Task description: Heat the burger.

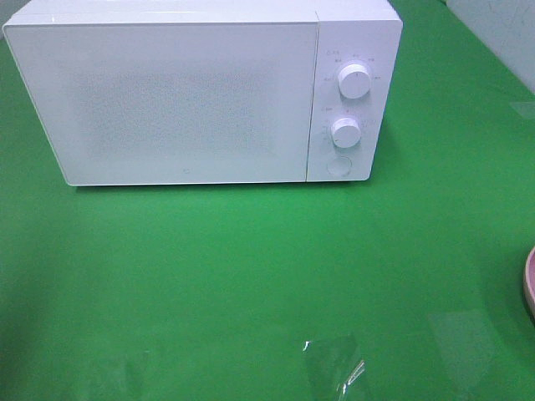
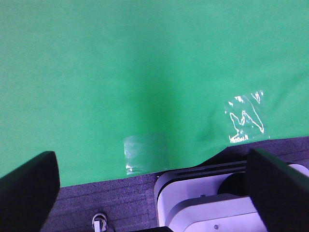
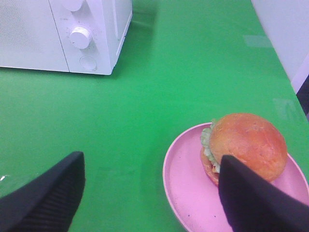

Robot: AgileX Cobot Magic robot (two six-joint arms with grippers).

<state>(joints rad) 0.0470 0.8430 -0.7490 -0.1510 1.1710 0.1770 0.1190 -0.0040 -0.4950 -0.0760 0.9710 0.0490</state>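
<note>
The burger (image 3: 248, 140), with a glossy golden-brown bun and green lettuce, sits on a pink plate (image 3: 186, 179) in the right wrist view. My right gripper (image 3: 150, 162) hangs open above the green cloth beside the plate, nothing between its fingers; one dark finger (image 3: 251, 198) overlaps the burger's near side in that picture. The white microwave (image 1: 167, 100) stands at the back with its door shut. My left gripper (image 2: 149, 159) is open over the cloth's front edge, holding nothing. Neither gripper appears in the exterior high view, where only the plate's rim (image 1: 530, 284) shows at the far right.
The microwave's two knobs (image 1: 354, 81) (image 1: 345, 131) and a round button (image 1: 338, 165) are on its right panel. Clear tape patches (image 1: 334, 363) (image 2: 244, 118) lie on the green cloth. Beyond the cloth's front edge are dark floor and a white robot base (image 2: 207, 203).
</note>
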